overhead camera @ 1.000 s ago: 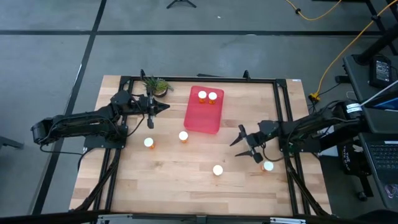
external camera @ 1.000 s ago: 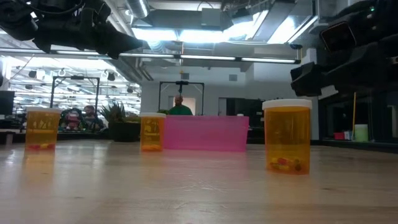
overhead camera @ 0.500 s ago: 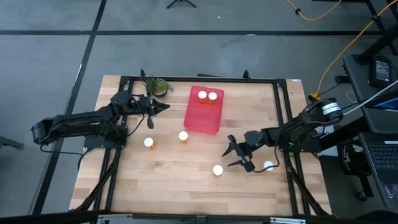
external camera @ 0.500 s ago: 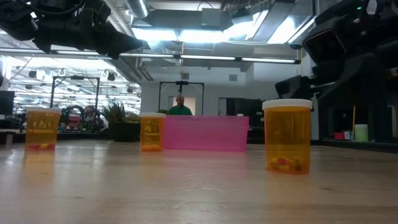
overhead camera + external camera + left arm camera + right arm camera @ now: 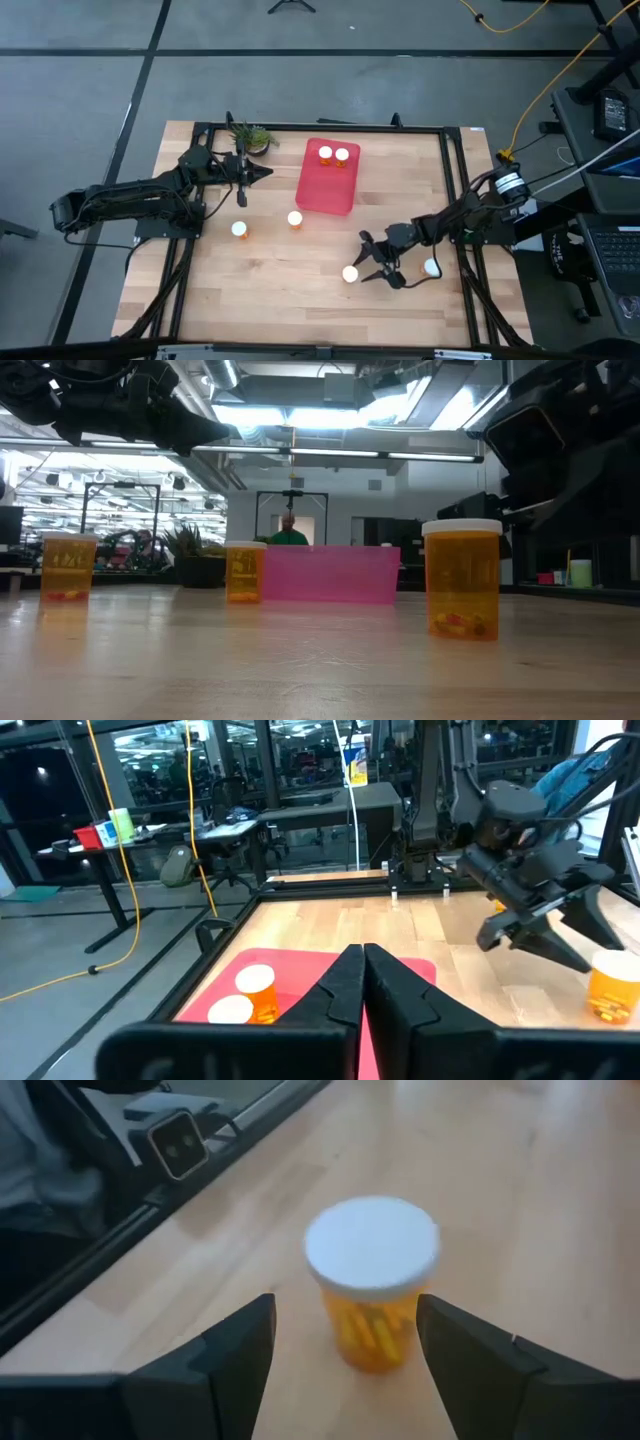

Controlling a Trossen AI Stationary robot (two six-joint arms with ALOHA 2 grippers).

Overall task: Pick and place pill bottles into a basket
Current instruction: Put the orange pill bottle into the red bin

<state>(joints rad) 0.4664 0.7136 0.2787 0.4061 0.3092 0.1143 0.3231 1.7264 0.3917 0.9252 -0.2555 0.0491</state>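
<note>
The bench (image 5: 300, 300) is pale wood planking with a dark metal frame running round it, standing on a grey floor crossed by dark lines.

Nearest the front edge, the right gripper (image 5: 372, 262) is low over the wood with its fingers (image 5: 240, 1355) spread wide, one on each side of a pill bottle (image 5: 350, 273) (nothing pinched; daylight shows between each finger and the orange wall in the right wrist view). Just beside the right arm stands another bottle (image 5: 431, 267).

Farther in, two more bottles stand apart on bare wood, one on the left (image 5: 239, 229) and one nearer the middle (image 5: 295, 218).

Beyond those lies the red basket (image 5: 322, 192), with two bottles (image 5: 325, 153) (image 5: 342, 155) side by side at its far end. That makes six bottles: four on the bench, two in the basket.

The left gripper (image 5: 262, 173) hangs above the wood to the left of the basket, fingers (image 5: 350, 982) pressed together on nothing. A small green plant (image 5: 251, 137) sits at the far edge behind it.

The low view shows a room with ceiling strip lights, desks and a person in green well behind the basket.
</note>
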